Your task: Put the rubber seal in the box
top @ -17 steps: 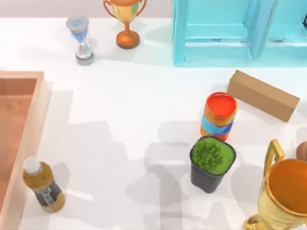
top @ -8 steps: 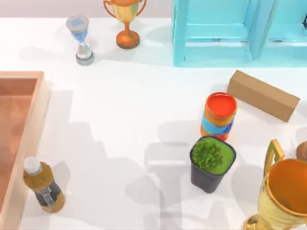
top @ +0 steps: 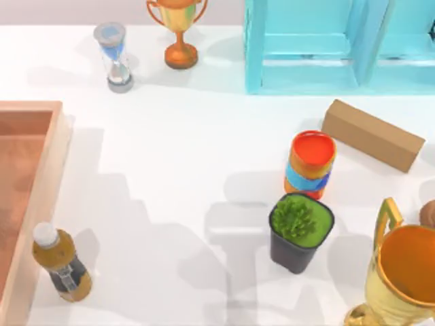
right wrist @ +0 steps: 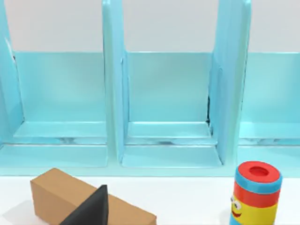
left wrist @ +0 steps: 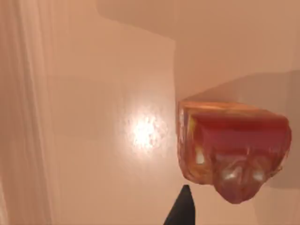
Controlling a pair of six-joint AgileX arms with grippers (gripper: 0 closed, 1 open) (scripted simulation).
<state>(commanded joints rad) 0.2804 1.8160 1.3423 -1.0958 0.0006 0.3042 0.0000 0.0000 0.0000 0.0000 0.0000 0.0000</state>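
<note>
The left gripper's finger [left wrist: 182, 211] showed as one dark tip beside the rubber seal [left wrist: 232, 147]; its opening could not be told. The seal lay on the salmon-brown floor of the box [top: 37, 204], at the table's left edge.

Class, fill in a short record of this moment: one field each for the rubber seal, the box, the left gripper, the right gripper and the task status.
rubber seal: reddish-brown block resting on the box floor
box: wood-walled tray at the table's left edge
left gripper: a dark fingertip above the seal, inside the box
right gripper: a dark fingertip near the tan block, facing the turquoise shelf
task status: seal appears to be in the box
</note>
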